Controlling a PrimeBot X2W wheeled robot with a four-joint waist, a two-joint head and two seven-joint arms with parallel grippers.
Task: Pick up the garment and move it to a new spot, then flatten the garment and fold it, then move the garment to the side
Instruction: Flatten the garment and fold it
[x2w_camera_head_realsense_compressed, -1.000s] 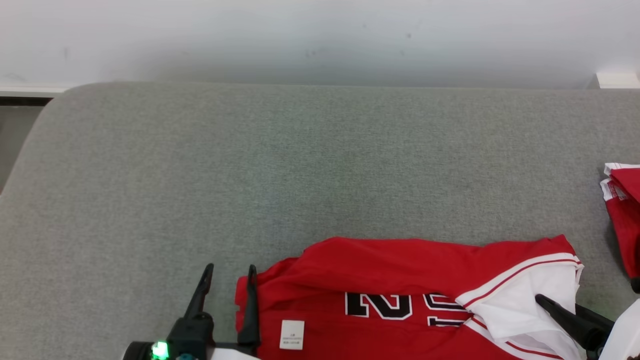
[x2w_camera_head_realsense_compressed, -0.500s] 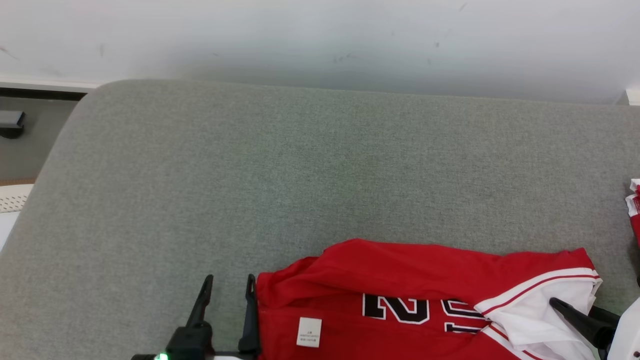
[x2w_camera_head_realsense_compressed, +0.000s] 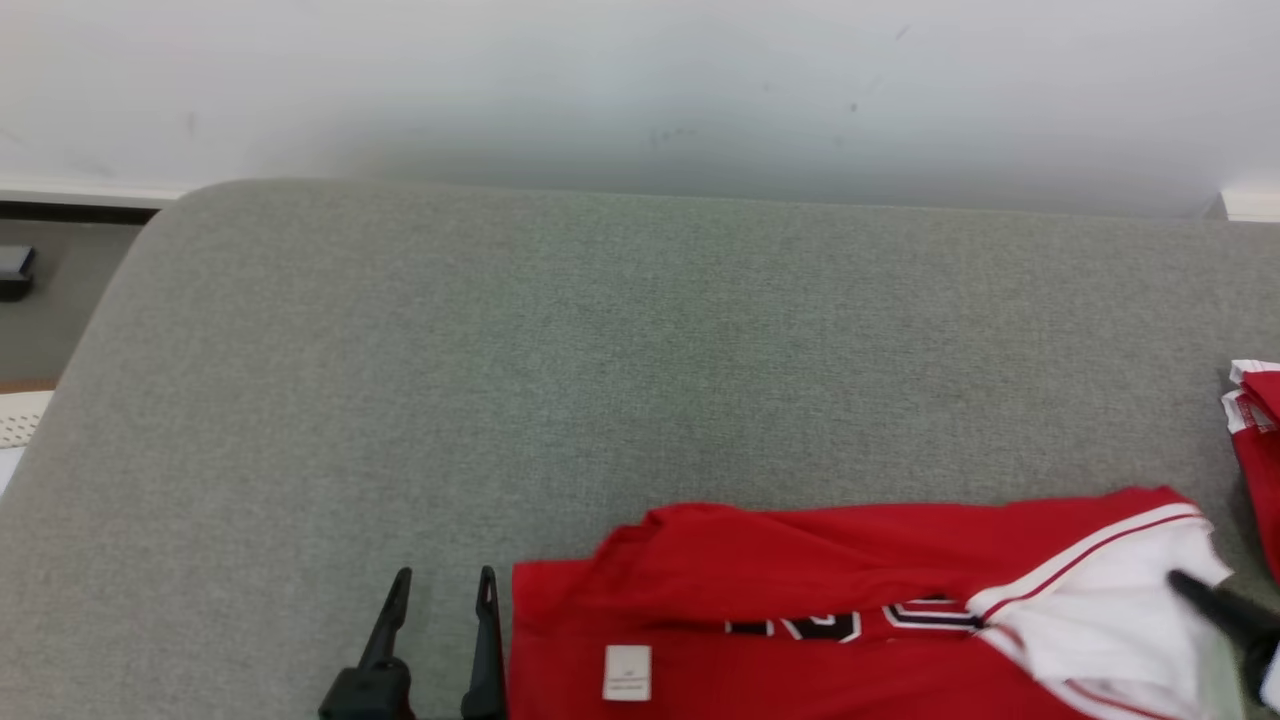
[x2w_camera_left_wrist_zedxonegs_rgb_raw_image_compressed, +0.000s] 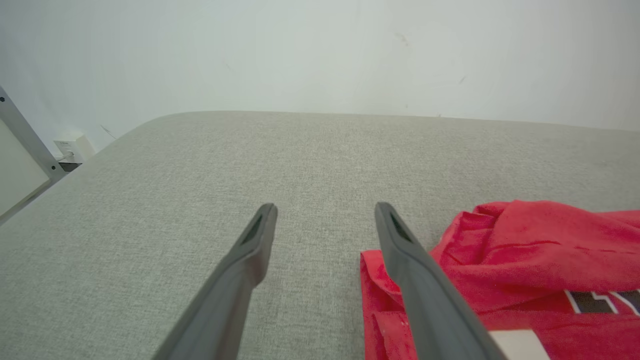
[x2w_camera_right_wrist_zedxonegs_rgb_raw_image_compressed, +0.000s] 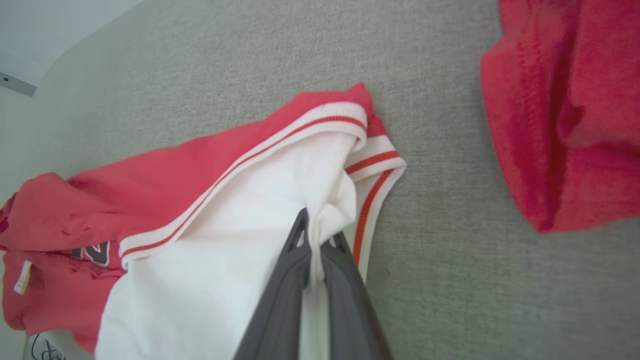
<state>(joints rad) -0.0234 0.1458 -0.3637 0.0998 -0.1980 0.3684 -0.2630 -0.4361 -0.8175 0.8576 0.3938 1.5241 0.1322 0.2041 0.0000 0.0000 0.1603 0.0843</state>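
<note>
From the head we look forward and down over the grey cushion (x2w_camera_head_realsense_compressed: 640, 350); both wrist views sit low and close, sharing the red shirt (x2w_camera_head_realsense_compressed: 800, 560).

It looked like a bare test room or lab rather than a home. A broad grey fabric pad (x2w_camera_head_realsense_compressed: 640, 350) with rounded corners served as the work surface across the middle of the head view, set against a plain, scuffed white wall (x2w_camera_head_realsense_compressed: 640, 80) along the top. White skirting (x2w_camera_head_realsense_compressed: 70, 190) and dull floor (x2w_camera_head_realsense_compressed: 40, 330) showed at the upper left. At the left edge of the left wrist view stood a metal-framed panel (x2w_camera_left_wrist_zedxonegs_rgb_raw_image_compressed: 30, 134) and a small white box (x2w_camera_left_wrist_zedxonegs_rgb_raw_image_compressed: 70, 148) low on the wall. One red garment (x2w_camera_head_realsense_compressed: 800, 570) lay at the bottom, a second red garment (x2w_camera_head_realsense_compressed: 1258, 450) at the right edge.
</note>
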